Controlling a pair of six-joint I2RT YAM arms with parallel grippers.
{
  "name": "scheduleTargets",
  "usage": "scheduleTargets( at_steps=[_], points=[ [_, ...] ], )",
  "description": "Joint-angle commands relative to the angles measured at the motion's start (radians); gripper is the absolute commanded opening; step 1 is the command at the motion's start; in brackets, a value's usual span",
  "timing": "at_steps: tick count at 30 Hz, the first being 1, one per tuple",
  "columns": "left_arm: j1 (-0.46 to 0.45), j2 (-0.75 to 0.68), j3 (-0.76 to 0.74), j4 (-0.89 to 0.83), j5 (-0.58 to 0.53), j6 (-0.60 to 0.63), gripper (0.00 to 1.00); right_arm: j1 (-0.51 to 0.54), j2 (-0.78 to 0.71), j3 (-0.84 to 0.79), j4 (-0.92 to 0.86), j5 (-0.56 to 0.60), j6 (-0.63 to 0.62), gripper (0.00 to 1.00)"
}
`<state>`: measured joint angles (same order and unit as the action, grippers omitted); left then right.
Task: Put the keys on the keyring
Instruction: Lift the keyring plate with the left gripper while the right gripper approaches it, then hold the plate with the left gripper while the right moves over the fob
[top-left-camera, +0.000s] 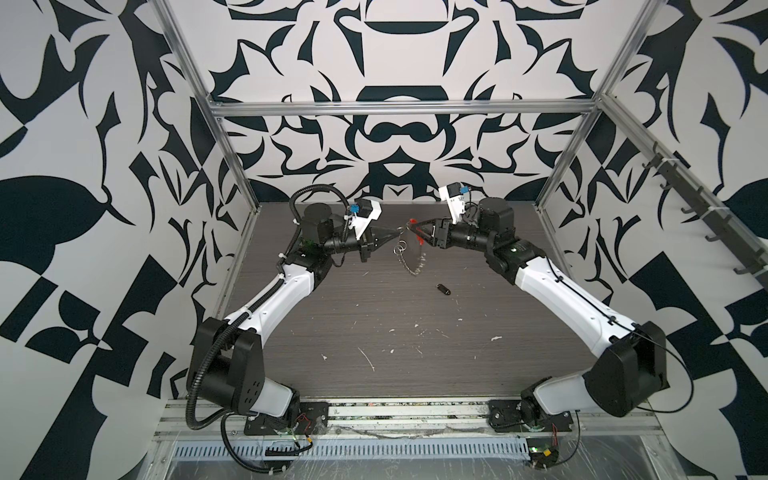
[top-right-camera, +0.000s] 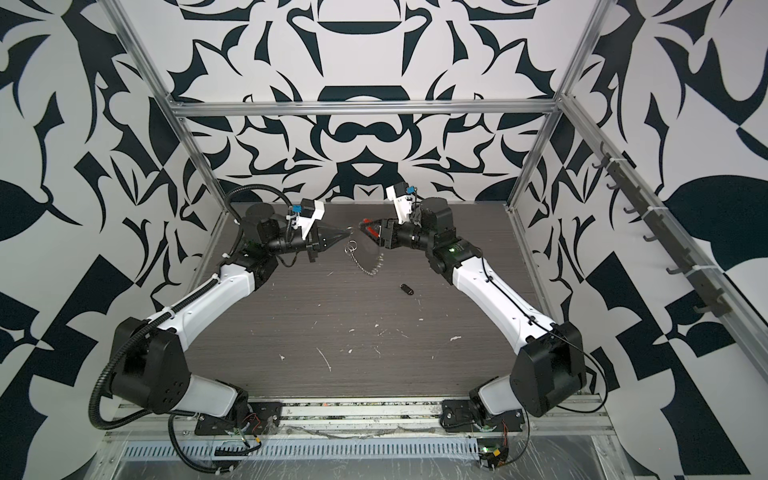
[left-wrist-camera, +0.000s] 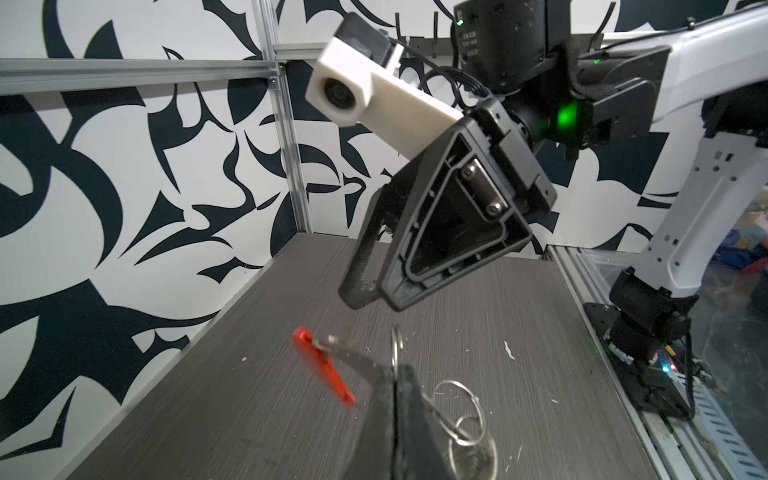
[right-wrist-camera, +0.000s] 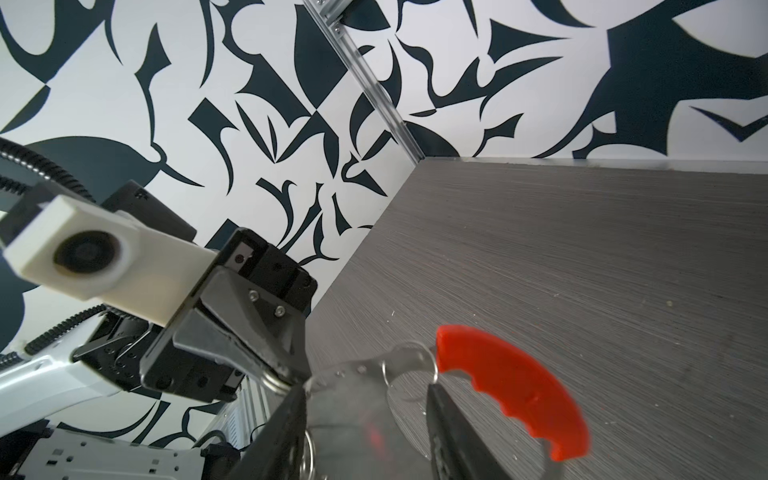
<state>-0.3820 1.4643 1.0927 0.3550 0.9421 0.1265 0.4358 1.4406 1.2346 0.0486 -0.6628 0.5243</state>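
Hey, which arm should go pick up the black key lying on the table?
Right. The black key lies nearer that arm, and the right tool stands open; the left tool is shut on the keyring.

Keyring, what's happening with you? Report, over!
Left pincer shut on keyring, above table. Right pincer open, empty, close by. Key lying on table, not on ring. Nothing in the way.

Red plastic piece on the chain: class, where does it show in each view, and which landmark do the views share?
In a top view: red piece just above centre.
In a top view: red piece again, slightly further left.
Left wrist view: beneath the right gripper, over the grey table.
Right wrist view: curved, over the table.
Shared landmark: the table.
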Motion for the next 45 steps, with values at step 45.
scheduleTargets(
  at_steps=[45],
  points=[
    [-0.001,-0.086,-0.093,-0.16,-0.246,-0.184,0.0,-0.069,0.253,-0.167,-0.402,0.549,-0.106,0.58]
  ],
)
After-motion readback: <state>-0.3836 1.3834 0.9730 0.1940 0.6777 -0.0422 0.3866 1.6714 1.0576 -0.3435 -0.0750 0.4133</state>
